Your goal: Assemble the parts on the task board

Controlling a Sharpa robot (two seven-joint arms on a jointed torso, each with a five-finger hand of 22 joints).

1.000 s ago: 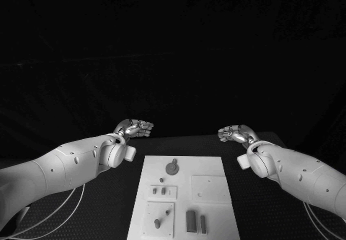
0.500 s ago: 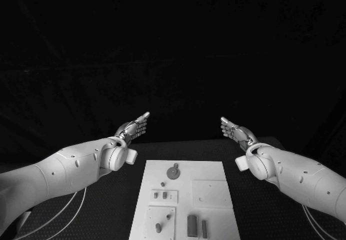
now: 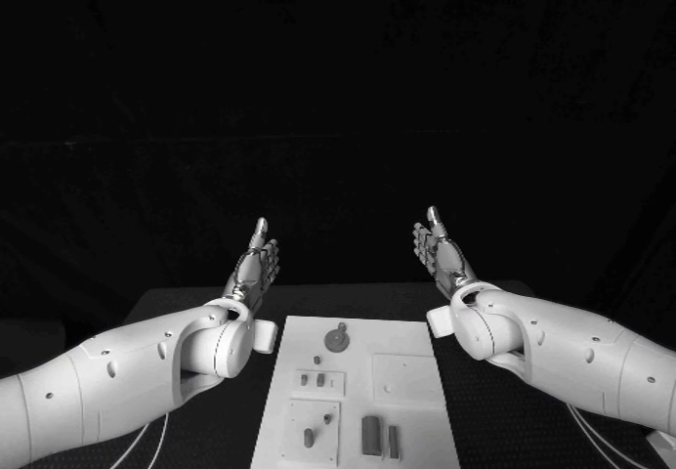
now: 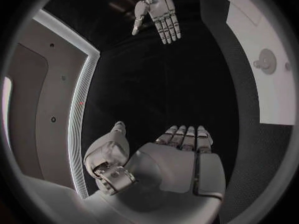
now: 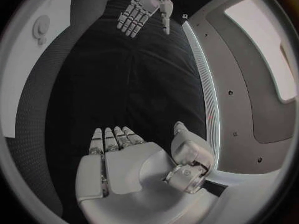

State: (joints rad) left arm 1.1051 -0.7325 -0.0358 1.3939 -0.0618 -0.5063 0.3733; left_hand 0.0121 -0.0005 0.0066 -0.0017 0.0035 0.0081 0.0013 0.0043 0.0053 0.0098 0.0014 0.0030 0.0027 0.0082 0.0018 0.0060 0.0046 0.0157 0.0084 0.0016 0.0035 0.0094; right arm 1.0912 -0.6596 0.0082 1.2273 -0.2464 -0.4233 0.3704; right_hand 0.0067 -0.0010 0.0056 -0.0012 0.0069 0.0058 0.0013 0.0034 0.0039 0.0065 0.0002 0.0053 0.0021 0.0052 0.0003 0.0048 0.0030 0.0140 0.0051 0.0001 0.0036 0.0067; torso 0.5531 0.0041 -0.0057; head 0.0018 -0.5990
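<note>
Presently: both hands raised, fingers extended, holding nothing.
Left silver hand (image 3: 255, 266) and right silver hand (image 3: 443, 256) hover beyond the white rectangular task board (image 3: 356, 391), apparently readying a reach.

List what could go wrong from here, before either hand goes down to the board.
1. Both the left hand and the right hand are open, raised beyond the task board, holding nothing; each must come back and down, and a forearm could sweep the board's edge.
2. The two bars lie close together; fingers taking one may knock the other.
3. The small pegs are tiny, so a pinch may slip.
</note>
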